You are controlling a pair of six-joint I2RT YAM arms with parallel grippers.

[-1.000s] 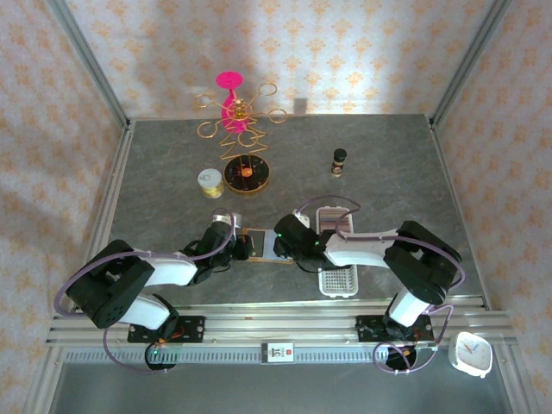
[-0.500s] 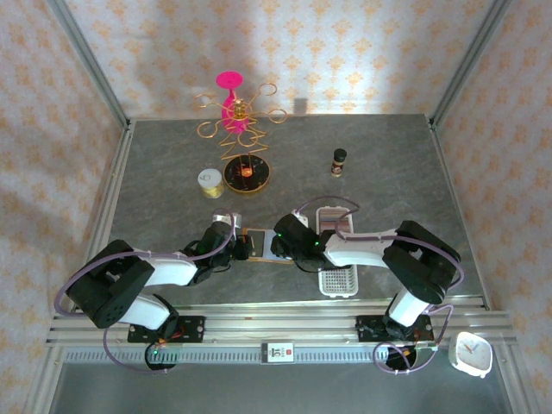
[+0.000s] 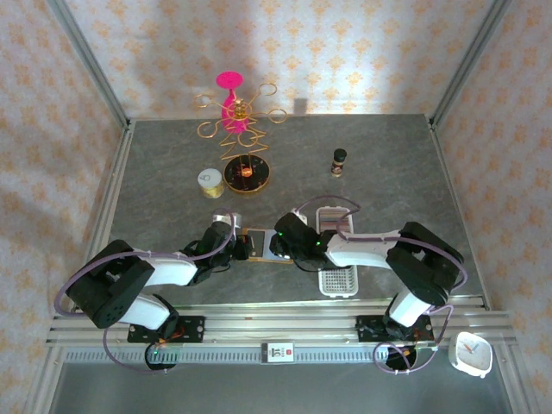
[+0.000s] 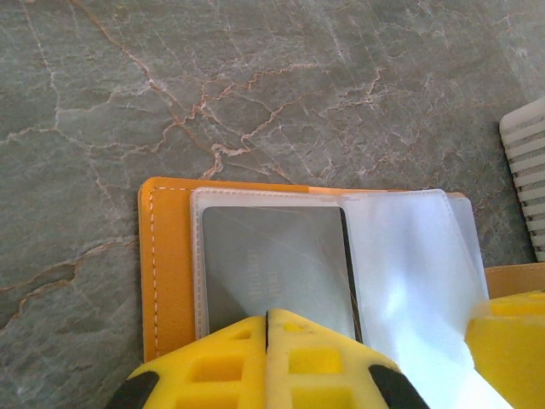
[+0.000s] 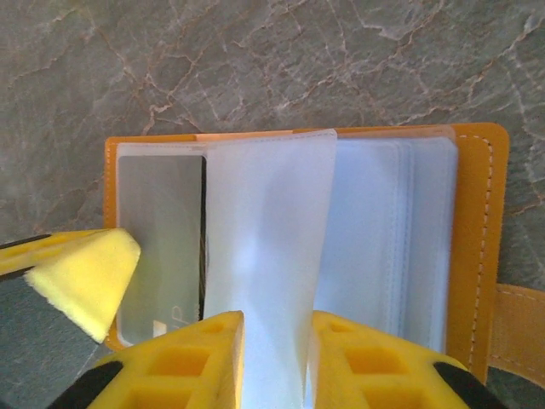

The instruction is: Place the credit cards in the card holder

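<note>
**Q:** Between the right fingers (image 5: 230, 341), what's caught?

**R:** One clear sleeve (image 5: 268, 230) of the card holder (image 5: 477, 221). It is pinched in a narrow grip and lifted off the stack of sleeves lying just beyond them.

**Q:** And the left fingers (image 4: 255, 336)?

**R:** They are pressed fully together with nothing between them. Their tips are down over the near edge of the opposite page and seem to pin the holder open on the surface (image 4: 255, 85).

**Q:** Any card in yet?

**R:** One. Directly ahead of the left fingers, a grey card (image 4: 272, 264) sits square inside the outermost pocket.

**Q:** So how far along?

**R:** Partway, I'd judge. One card is housed, and the sleeves beyond the right fingers look empty. The task speaks of several cards, so more filling is left. I cannot tell where the others lie.

**Q:** Other containers?

**R:** A white slotted tray (image 4: 528, 170) lies just past the holder, on the side away from the left fingers. Too little of it shows to say what its slots hold. The holder's tab (image 5: 519, 328) lies loose beside the right fingers.
</note>
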